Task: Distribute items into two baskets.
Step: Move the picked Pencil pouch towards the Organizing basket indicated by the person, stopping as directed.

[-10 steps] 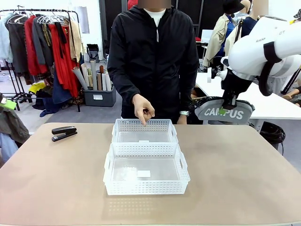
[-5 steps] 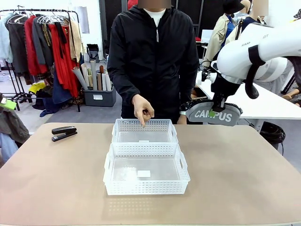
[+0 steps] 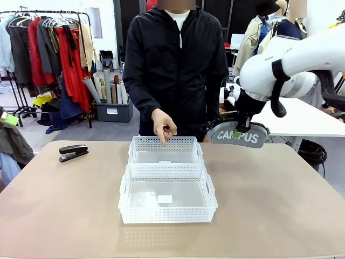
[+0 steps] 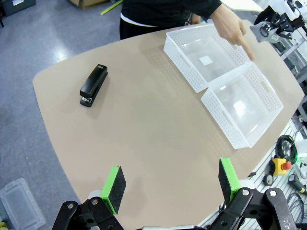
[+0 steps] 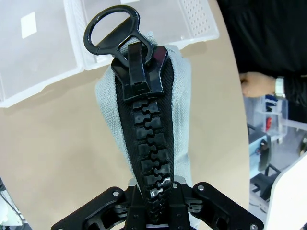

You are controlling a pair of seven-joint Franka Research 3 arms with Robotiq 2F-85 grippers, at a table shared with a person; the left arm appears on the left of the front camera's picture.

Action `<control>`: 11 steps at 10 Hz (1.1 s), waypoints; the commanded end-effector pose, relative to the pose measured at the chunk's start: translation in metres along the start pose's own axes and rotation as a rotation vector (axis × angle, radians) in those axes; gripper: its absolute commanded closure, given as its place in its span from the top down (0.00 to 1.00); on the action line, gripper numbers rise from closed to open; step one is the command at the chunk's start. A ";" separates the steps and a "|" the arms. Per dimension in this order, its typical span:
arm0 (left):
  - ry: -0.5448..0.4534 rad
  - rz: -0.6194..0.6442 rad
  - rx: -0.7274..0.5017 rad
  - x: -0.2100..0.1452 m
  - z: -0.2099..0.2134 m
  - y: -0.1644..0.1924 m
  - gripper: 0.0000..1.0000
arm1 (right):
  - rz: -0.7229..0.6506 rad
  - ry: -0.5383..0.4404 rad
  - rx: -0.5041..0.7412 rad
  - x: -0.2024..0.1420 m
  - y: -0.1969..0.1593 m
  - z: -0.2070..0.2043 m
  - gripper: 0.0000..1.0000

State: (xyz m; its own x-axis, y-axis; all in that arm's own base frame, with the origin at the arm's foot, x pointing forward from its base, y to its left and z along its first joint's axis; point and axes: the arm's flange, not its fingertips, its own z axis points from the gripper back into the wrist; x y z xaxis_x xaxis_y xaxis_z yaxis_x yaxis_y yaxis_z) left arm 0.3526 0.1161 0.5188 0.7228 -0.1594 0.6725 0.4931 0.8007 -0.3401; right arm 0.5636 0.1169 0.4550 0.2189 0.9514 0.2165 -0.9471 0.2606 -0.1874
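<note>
Grey pouch (image 3: 253, 138) is hanging in the air by the table's (image 3: 280, 216) far right edge.
The right gripper's (image 3: 237, 133) fingers are pinching its zip seam. Dangling loosely, it is clear of the far basket's (image 3: 188, 143) rim and the person's pointing hand (image 3: 164, 125). The left gripper's (image 4: 171, 182) fingers are standing spread.

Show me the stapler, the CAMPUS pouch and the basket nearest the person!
stapler (image 3: 74, 152), front view, middle of its black body.
CAMPUS pouch (image 3: 242, 136), front view, grey fabric at the white letters.
far basket (image 3: 145, 143), front view, its lattice back wall.
</note>
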 end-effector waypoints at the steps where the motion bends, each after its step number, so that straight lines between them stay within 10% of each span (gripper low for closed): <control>1: -0.001 -0.001 -0.001 0.000 0.000 0.000 1.00 | 0.002 -0.009 0.002 0.010 -0.010 -0.002 0.00; 8: -0.001 -0.001 -0.001 0.000 0.000 0.000 1.00 | 0.051 -0.007 0.062 0.032 -0.022 -0.025 0.00; 11: -0.001 -0.001 -0.001 0.000 0.000 0.000 1.00 | 0.014 0.024 0.079 -0.057 0.006 0.055 0.00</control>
State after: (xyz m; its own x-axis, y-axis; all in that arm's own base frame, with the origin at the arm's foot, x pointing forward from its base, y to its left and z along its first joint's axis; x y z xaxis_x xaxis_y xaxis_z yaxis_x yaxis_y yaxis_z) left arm 0.3530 0.1159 0.5184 0.7240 -0.1601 0.6710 0.4924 0.8012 -0.3401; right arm 0.5678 0.0931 0.4702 0.2172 0.9573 0.1905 -0.9621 0.2429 -0.1236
